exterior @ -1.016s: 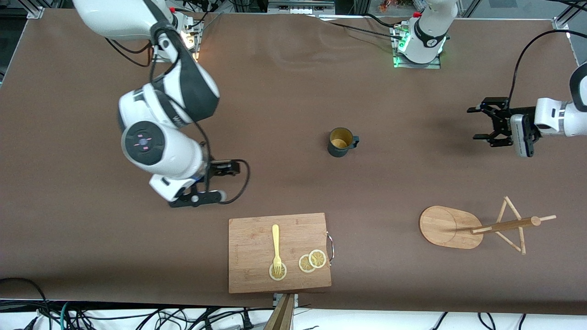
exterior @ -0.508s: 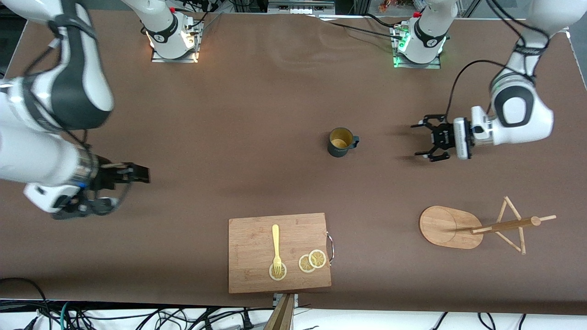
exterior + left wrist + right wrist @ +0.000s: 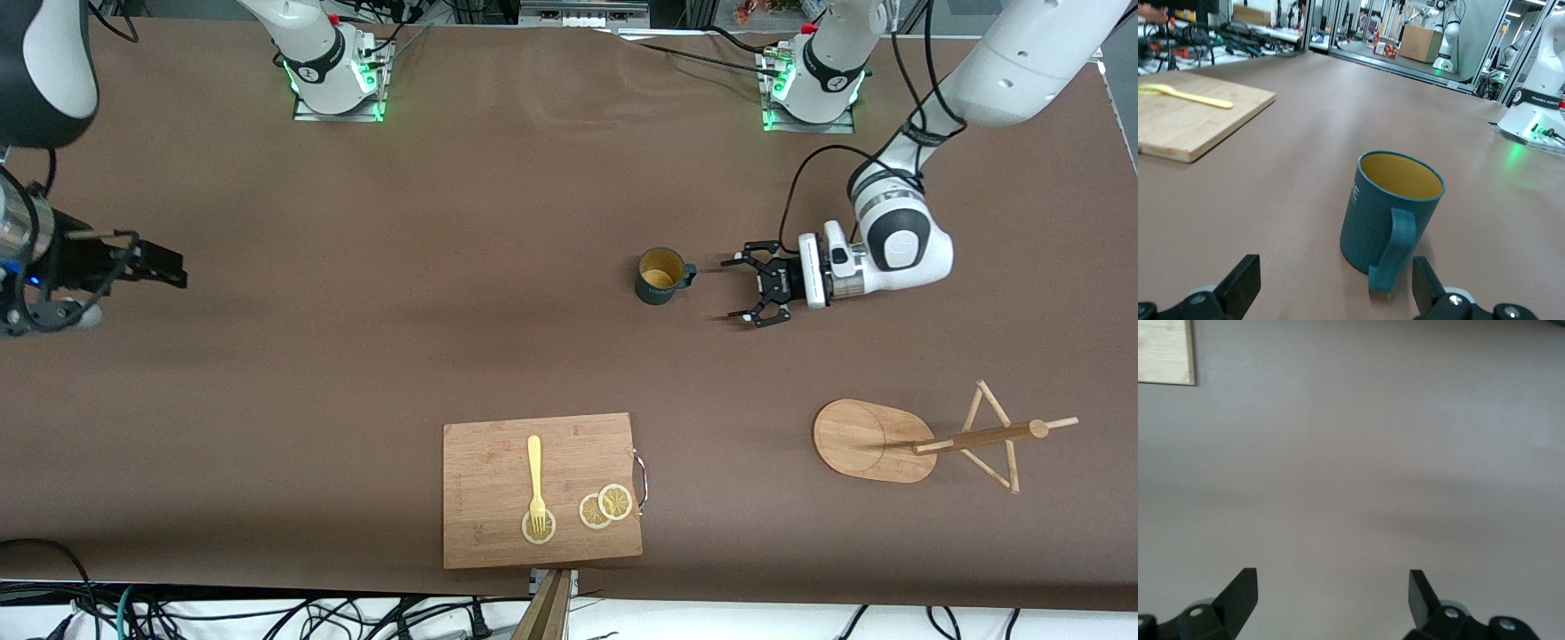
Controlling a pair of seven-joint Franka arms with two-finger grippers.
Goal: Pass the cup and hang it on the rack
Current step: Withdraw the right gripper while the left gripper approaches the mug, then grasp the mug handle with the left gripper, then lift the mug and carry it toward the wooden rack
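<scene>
My left gripper (image 3: 740, 289) has swung in beside the cup (image 3: 660, 276), jaws spread facing its handle, ready to grasp; my right gripper (image 3: 169, 267), jaws spread, has withdrawn.

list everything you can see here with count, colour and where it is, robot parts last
cup: one, dark teal with a yellowish inside, upright mid-table, handle toward the left gripper
rack: one, light bamboo, standing upright at the left arm's end, nearer the front camera than the cup
cutting board: one, light wood, by the table edge nearest the front camera
fork: one, pale yellow, on the cutting board, tines on a lemon slice
lemon slices: three, yellow, on the cutting board
table: one, brown
left gripper: one, black, open, low beside the cup's handle, not touching it
right gripper: one, black, open, over the table at the right arm's end, holding nothing
</scene>
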